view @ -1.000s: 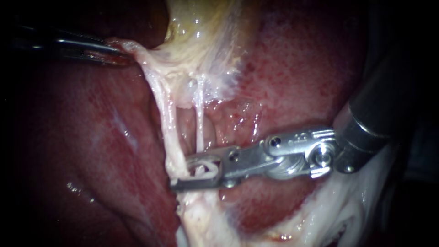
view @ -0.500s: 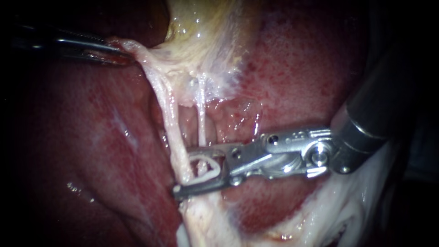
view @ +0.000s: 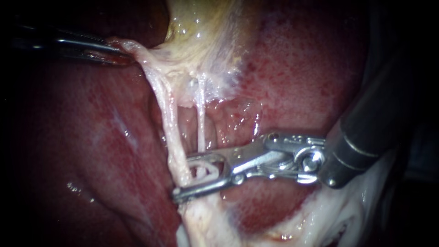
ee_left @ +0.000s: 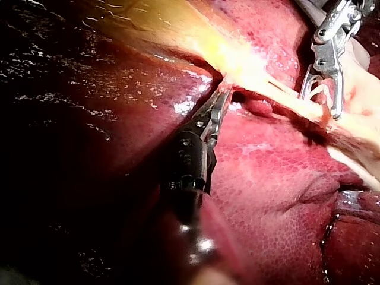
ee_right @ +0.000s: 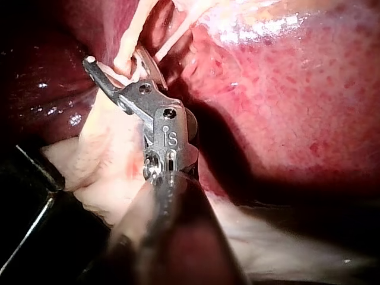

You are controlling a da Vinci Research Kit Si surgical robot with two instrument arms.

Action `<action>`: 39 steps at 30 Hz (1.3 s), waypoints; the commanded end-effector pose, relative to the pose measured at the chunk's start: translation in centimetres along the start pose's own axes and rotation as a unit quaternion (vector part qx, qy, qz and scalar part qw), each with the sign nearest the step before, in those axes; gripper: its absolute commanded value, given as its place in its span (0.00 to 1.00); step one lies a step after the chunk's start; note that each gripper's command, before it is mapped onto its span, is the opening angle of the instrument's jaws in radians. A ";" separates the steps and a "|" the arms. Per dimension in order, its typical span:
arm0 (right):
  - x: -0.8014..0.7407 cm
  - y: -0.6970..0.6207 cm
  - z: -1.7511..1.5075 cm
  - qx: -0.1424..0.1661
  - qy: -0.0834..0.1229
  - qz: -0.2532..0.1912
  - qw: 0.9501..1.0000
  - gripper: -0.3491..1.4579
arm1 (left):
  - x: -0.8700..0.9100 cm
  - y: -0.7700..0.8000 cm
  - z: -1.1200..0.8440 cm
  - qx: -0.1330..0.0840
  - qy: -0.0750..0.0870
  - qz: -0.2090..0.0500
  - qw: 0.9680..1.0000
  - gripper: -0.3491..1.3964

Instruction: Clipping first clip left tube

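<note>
Left tube (view: 171, 132) runs pale from centre toward 6 o'clock in the endoscope view, crossing the jaw tips of the right instrument (view: 183, 179), whose parted jaws hold a white clip (view: 212, 174). At 10 o'clock, the left instrument (view: 121, 52) clamps pale tissue (view: 137, 50) beneath the gallbladder (view: 201, 36).

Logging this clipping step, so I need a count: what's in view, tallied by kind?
Instruments: 2 (left instrument, right instrument)
Tubes: 2 (left tube, right tube)
Clips: 1 (clip, in the right instrument's jaws)
Organs: 2 (gallbladder, liver)
Total: 7
</note>
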 end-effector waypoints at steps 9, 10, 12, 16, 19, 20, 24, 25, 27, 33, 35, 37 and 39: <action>-0.17 0.14 -0.03 0.001 -0.005 0.015 1.000 0.46 | -0.01 0.00 0.00 0.001 0.000 0.000 1.000 0.00; -0.18 0.15 -0.05 0.002 -0.005 0.015 1.000 0.46 | -0.01 0.00 0.00 0.001 0.000 0.000 1.000 0.00; -0.19 0.18 -0.08 0.002 -0.006 0.018 1.000 0.46 | -0.01 0.00 0.01 0.001 0.000 0.000 1.000 0.00; -0.20 0.20 -0.07 0.006 0.001 0.020 1.000 0.46 | -0.01 0.00 0.01 0.001 0.000 0.000 1.000 0.00; -0.19 0.21 -0.03 0.010 0.009 0.025 1.000 0.46 | 0.00 0.00 0.01 0.001 0.000 0.000 1.000 0.00; -0.18 0.21 -0.02 0.012 0.012 0.025 1.000 0.46 | 0.00 0.00 0.01 0.001 0.000 0.000 1.000 0.00; -0.14 0.22 0.07 0.019 0.016 0.024 0.999 0.46 | 0.00 0.00 0.02 0.001 0.000 0.000 1.000 0.00; -0.13 0.22 0.09 0.022 0.018 0.024 0.999 0.46 | 0.00 0.00 0.01 0.001 0.000 0.000 1.000 0.00; -0.11 0.23 0.13 0.028 0.021 0.026 0.999 0.46 | 0.00 0.00 0.01 0.001 0.000 0.000 1.000 0.00; -0.07 0.23 0.21 0.045 0.018 0.022 0.999 0.45 | 0.00 0.00 0.02 0.001 0.000 0.000 1.000 0.00; -0.06 0.22 0.22 0.049 0.015 0.021 0.998 0.45 | 0.00 0.00 0.01 0.001 0.000 0.000 1.000 0.00; -0.06 0.20 0.22 0.050 0.015 0.021 0.998 0.45 | 0.00 0.00 0.01 0.001 0.000 0.000 1.000 0.00; -0.04 0.16 0.22 0.051 0.015 0.022 0.998 0.45 | -0.01 0.00 0.01 0.001 0.000 0.000 1.000 0.00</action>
